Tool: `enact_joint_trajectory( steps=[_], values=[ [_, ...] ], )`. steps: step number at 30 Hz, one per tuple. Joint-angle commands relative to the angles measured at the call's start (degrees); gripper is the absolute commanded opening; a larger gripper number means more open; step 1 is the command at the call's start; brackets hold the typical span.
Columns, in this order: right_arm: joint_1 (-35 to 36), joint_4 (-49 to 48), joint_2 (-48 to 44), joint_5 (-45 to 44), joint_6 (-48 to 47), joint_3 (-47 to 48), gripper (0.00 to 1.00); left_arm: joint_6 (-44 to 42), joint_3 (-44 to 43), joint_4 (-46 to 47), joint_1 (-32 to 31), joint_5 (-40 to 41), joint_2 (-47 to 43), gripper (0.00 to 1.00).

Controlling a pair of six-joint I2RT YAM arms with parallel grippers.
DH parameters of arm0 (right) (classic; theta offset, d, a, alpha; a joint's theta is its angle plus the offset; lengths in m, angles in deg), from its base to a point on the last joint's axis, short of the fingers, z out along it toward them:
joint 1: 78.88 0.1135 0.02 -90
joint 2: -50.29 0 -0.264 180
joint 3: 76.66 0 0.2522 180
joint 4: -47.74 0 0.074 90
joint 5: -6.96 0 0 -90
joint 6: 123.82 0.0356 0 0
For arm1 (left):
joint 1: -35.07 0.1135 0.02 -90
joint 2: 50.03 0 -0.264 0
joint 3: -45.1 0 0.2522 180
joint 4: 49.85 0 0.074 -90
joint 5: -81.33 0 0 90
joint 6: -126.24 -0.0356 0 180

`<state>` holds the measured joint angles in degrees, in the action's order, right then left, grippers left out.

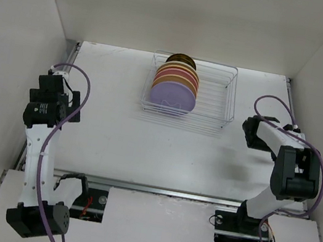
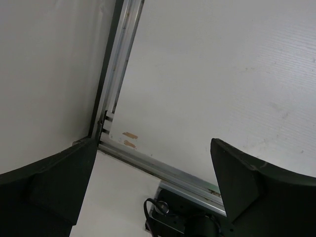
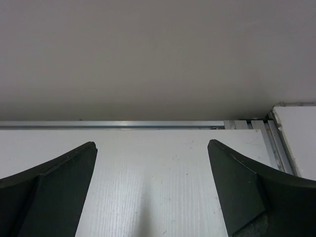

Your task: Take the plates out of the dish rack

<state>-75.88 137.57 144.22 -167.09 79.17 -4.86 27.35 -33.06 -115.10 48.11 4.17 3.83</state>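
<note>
The dish rack (image 1: 212, 98) is a silver wire basket at the back middle of the table. The plates stand upright in a row in its left half. A large lavender one (image 1: 174, 97) is at the front, pink, yellow and cream ones (image 1: 179, 74) are behind it, and a dark brown one (image 1: 181, 60) is at the back. My left gripper (image 1: 65, 99) (image 2: 153, 143) is open and empty at the far left, well away from the rack. My right gripper (image 1: 250, 129) (image 3: 152, 143) is open and empty, to the right of the rack. Neither wrist view shows the rack.
White walls enclose the table on the left, back and right. An aluminium rail (image 1: 162, 190) (image 2: 163, 170) runs along the near edge, with the arm base mounts (image 1: 88, 201) in front of it. The right half of the rack holds no plates.
</note>
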Motion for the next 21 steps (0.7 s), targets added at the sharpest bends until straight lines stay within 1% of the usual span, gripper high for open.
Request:
enact_joint_trajectory(
  steps=[1,4,6,7,8,11,12,16,17,19,20,21],
  values=[
    [-0.37,3.20,-0.59,-9.20,2.85,1.72,1.00,-0.86,-1.34,-3.26,-1.00,0.53,-0.43,1.00],
    [-0.37,3.20,-0.59,-9.20,2.85,1.72,1.00,-3.32,-1.87,-4.05,-1.00,-0.62,-0.43,1.00],
    [0.24,3.20,-0.59,-9.20,-0.47,4.69,1.00,-5.17,-2.56,-5.20,-1.61,-4.74,0.19,1.00],
    [0.25,3.20,0.19,-8.68,-3.19,6.28,1.00,-6.05,-3.35,-6.25,-1.61,-6.32,0.19,1.00],
    [0.94,3.20,1.42,-8.67,-9.57,10.12,1.00,-6.84,-4.41,-7.13,-1.61,-9.64,0.80,1.00],
    [2.44,3.20,2.93,-8.67,-20.92,16.65,1.00,-8.42,-6.34,-7.84,-2.23,-14.23,1.32,1.00],
    [3.14,3.20,2.93,-8.67,-22.45,18.06,1.00,-9.13,-7.05,-8.54,-2.23,-17.29,1.33,1.00],
    [7.80,3.20,0.47,-9.20,-26.50,22.19,1.00,-10.45,-11.00,-10.73,-3.36,-23.20,5.00,1.00],
    [9.46,3.20,-0.23,-5.81,-26.51,25.25,1.00,-10.45,-12.84,-11.44,-3.37,-23.82,5.98,1.00],
    [11.66,3.20,-0.77,-3.76,-32.80,29.21,1.00,-10.45,-14.69,-12.05,-3.37,-25.75,8.35,1.00],
    [14.72,1.99,-0.16,-3.75,-35.79,33.15,1.00,-10.45,-15.66,-12.06,-3.37,-26.72,11.14,1.00],
    [16.49,0.58,1.24,-3.75,-40.17,35.02,1.00,-10.97,-18.02,-13.37,-3.37,-28.03,12.83,1.00]
  ],
)
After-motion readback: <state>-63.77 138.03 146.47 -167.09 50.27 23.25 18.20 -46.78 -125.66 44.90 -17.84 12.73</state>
